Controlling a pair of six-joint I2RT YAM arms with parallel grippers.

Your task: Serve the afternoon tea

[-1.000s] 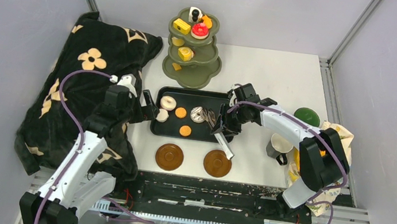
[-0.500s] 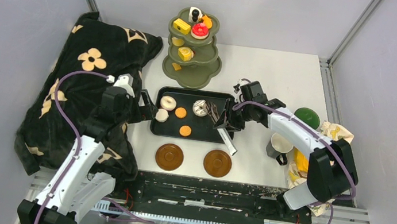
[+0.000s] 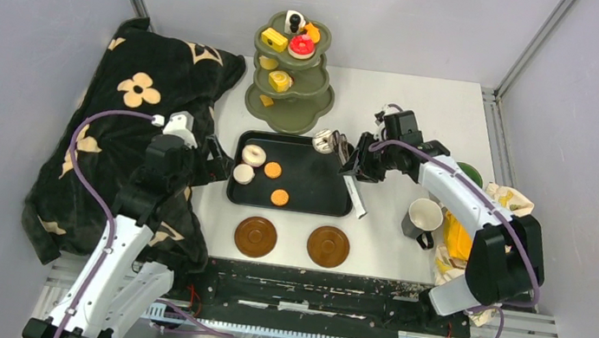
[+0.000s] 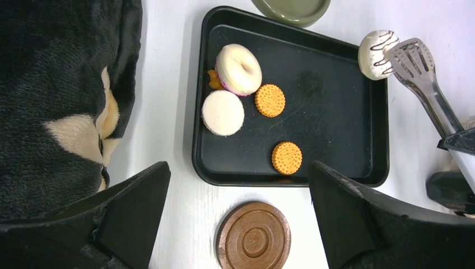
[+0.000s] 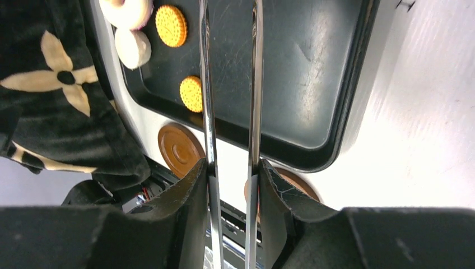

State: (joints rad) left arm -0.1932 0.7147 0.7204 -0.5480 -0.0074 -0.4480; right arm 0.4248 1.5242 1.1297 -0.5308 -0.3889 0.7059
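- The right gripper (image 3: pixel 364 165) is pinched onto the handles of the metal tongs (image 3: pixel 351 174), its fingers (image 5: pixel 190 188) pressing the two arms close together.
- A white pastry with dark stripes (image 3: pixel 328 140) sits at the tips of the tongs, by the far right corner of the black tray (image 3: pixel 311 190).
- The left gripper (image 3: pixel 223 159) is spread wide and holds nothing, hovering at the tray's left edge, beside the flowered blanket (image 3: pixel 138 104).
- On the tray lie a white donut (image 4: pixel 239 69), a round white cake (image 4: pixel 223 112) touching it, and two cookies (image 4: pixel 270 100).
- The green three-tier stand (image 3: pixel 290 98) rises beyond the tray with pastries on its tiers.
- Two brown saucers (image 3: pixel 255 237) lie bare on the desk (image 3: pixel 425 116) in front of the tray.
- A mug (image 3: pixel 423 217) stands to the right.
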